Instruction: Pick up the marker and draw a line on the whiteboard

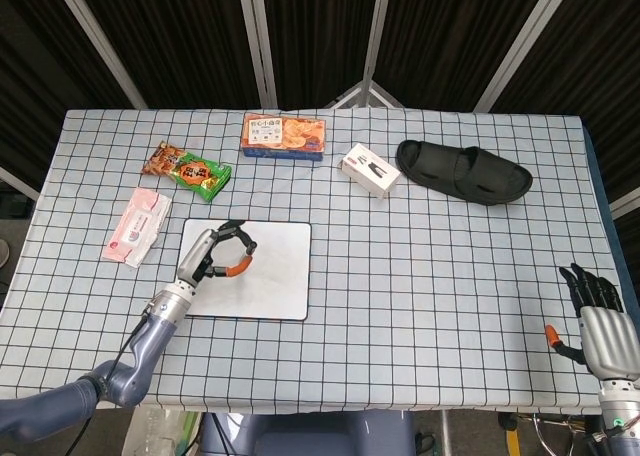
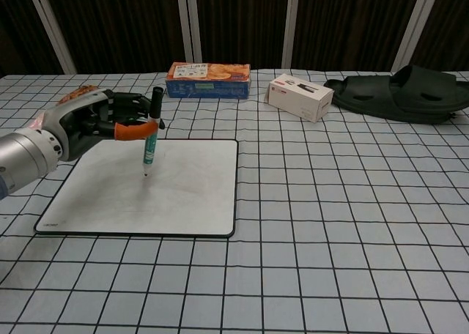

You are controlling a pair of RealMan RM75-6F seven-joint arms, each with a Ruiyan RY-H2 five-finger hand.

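A white whiteboard (image 2: 176, 187) (image 1: 270, 276) with a dark rim lies on the checked tablecloth at the front left. My left hand (image 2: 95, 121) (image 1: 210, 256) holds a green marker (image 2: 151, 140) upright over the board, its tip on or just above the board's surface. No drawn line shows on the board. At the table's near right edge my right hand (image 1: 590, 311) rests with its fingers apart and nothing in it; only the head view shows it.
A biscuit box (image 2: 208, 80), a small white box (image 2: 299, 96) and a black slipper (image 2: 403, 92) stand along the back. A green snack bag (image 1: 188, 170) and a pink packet (image 1: 137, 226) lie left of the board.
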